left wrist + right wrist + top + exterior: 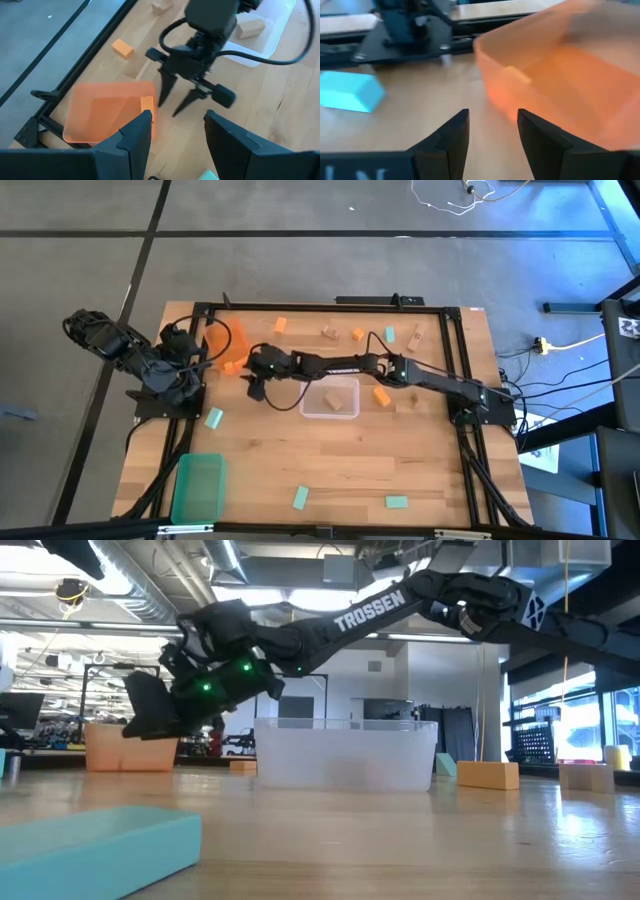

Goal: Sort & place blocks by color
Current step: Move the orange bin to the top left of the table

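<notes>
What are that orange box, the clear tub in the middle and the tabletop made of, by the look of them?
The orange box looks like thin translucent plastic: the wood grain shows faintly through its floor and walls. The clear tub seems to be frosted, see-through plastic, since the room behind shows dimly through it. The tabletop looks like pale, slightly glossy wood, with visible grain and board seams.

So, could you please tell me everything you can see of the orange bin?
The orange bin is a translucent plastic tub with rounded corners, open on top, upright on the wooden table at its far left, beside the left arm's base. One orange block lies inside. The right end effector, open and empty, hovers just beside it, not touching.
</notes>
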Controlling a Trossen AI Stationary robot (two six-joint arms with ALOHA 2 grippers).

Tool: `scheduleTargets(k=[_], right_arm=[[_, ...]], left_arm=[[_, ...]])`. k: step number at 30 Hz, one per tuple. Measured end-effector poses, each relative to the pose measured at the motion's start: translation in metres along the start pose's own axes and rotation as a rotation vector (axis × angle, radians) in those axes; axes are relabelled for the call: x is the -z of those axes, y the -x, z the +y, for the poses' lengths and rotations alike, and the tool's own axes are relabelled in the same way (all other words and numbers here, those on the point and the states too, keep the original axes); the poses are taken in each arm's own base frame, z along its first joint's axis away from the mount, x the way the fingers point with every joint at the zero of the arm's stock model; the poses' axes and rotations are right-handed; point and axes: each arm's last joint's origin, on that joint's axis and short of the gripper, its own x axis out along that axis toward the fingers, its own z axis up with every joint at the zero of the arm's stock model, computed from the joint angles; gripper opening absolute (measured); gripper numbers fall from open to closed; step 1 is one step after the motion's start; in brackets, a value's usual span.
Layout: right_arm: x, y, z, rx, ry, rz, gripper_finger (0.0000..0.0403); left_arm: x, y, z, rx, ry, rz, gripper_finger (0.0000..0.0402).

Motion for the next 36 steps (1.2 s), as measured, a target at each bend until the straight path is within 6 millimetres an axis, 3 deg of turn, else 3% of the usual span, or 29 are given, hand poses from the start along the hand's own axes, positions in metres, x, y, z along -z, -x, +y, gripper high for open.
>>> scheduleTargets(k=[10, 19, 23, 27, 31, 36], right_arm=[[-0.004, 0.001, -0.042, 0.157, -0.077, -0.039, 0.0168], [-0.007, 0.003, -0.060, 0.246, -0.097, -0.074, 0.0168], [-0.008, 0.002, -0.055, 0.094, -0.123, -0.076, 0.0168], [-0.016, 0.002, -0.032, -0.157, -0.136, -0.133, 0.0168], [-0.016, 0.002, -0.007, -0.123, -0.039, -0.148, 0.0168], [-0.016, 0.001, -0.008, -0.081, 0.005, -0.155, 0.0168]], left_arm=[[0.000, 0.000, 0.000, 0.000, 0.001, 0.000, 0.0172], [0.000, 0.000, 0.000, 0.000, 0.001, 0.000, 0.0172], [0.000, 0.000, 0.000, 0.000, 0.001, 0.000, 0.0172], [0.000, 0.000, 0.000, 0.000, 0.000, 0.000, 0.0172], [0.000, 0.000, 0.000, 0.000, 0.000, 0.000, 0.0172], [0.000, 0.000, 0.000, 0.000, -0.001, 0.000, 0.0172]])
